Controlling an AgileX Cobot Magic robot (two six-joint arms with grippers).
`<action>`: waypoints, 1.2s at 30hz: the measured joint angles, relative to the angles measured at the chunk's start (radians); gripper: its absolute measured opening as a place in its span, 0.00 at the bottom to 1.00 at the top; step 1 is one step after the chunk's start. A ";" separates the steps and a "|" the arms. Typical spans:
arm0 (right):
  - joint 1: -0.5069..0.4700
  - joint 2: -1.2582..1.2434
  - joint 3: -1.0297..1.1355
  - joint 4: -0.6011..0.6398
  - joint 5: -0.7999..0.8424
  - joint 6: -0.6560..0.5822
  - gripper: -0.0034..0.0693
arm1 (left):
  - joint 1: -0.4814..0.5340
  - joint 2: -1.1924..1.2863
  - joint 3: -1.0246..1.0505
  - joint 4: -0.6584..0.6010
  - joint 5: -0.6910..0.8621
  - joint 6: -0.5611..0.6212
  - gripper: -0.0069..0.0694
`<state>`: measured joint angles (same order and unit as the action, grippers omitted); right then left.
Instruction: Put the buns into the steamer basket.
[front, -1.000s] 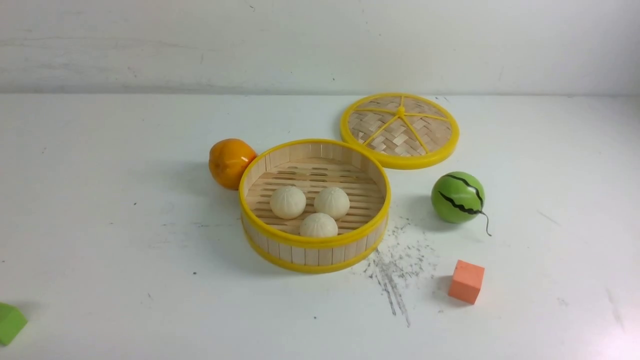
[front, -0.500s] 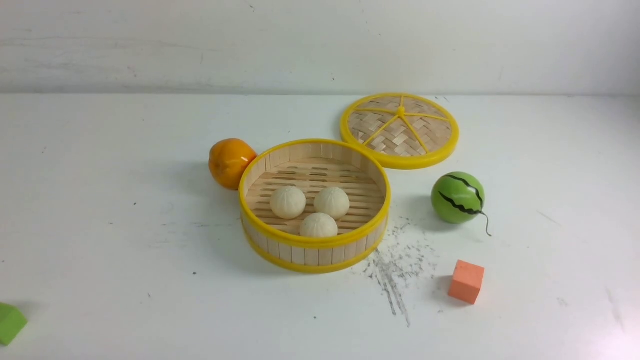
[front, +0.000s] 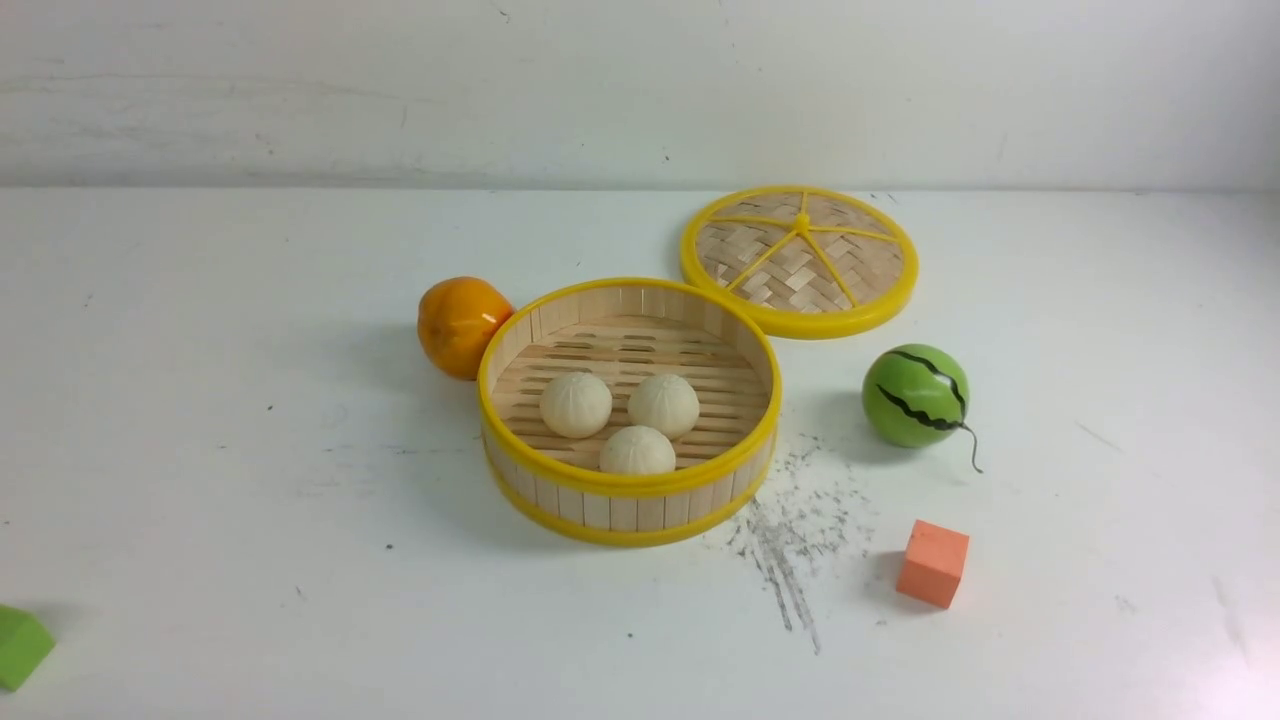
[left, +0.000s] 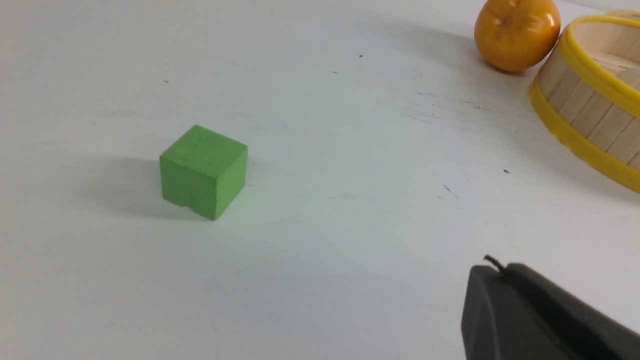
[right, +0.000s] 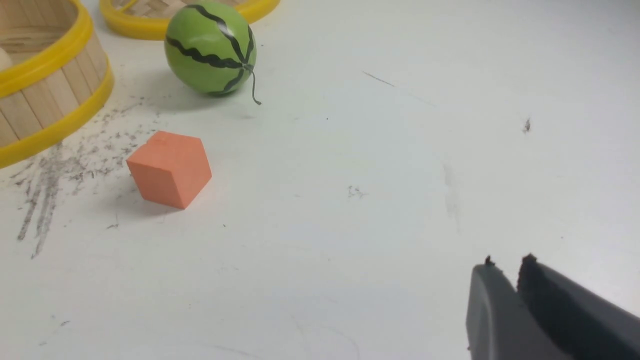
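We see our left gripper (left: 492, 270) closed and empty beside a green cube (left: 203, 171). An orange (front: 460, 326) touches the steamer basket (front: 628, 483), where the three buns (front: 619, 416) sit clustered. Rightward, our right gripper (right: 507, 267) shows a narrow gap, holding nothing.

Orange cube (right: 169, 169) right of steamer basket (right: 47, 102), in front of melon ball (right: 210, 47) (gripper (right: 507, 267) seemingly just ajar, empty).

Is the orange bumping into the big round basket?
Cannot tell. In the front view the orange sits right behind the basket rim, which hides the spot. In the left wrist view they look pressed together, but no clear contact or gap shows.
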<state>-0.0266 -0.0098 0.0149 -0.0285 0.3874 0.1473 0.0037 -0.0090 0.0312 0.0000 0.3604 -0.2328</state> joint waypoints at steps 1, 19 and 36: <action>0.000 0.000 0.000 0.000 0.000 0.000 0.16 | 0.000 0.000 0.000 0.006 0.001 0.000 0.07; 0.000 0.000 0.000 0.000 0.000 0.000 0.19 | 0.000 0.000 0.000 0.026 0.001 0.001 0.07; 0.000 0.000 0.000 0.000 0.000 0.000 0.22 | 0.000 0.000 0.000 0.025 0.001 0.001 0.09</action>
<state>-0.0266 -0.0098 0.0149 -0.0285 0.3874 0.1473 0.0037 -0.0090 0.0312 0.0252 0.3612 -0.2320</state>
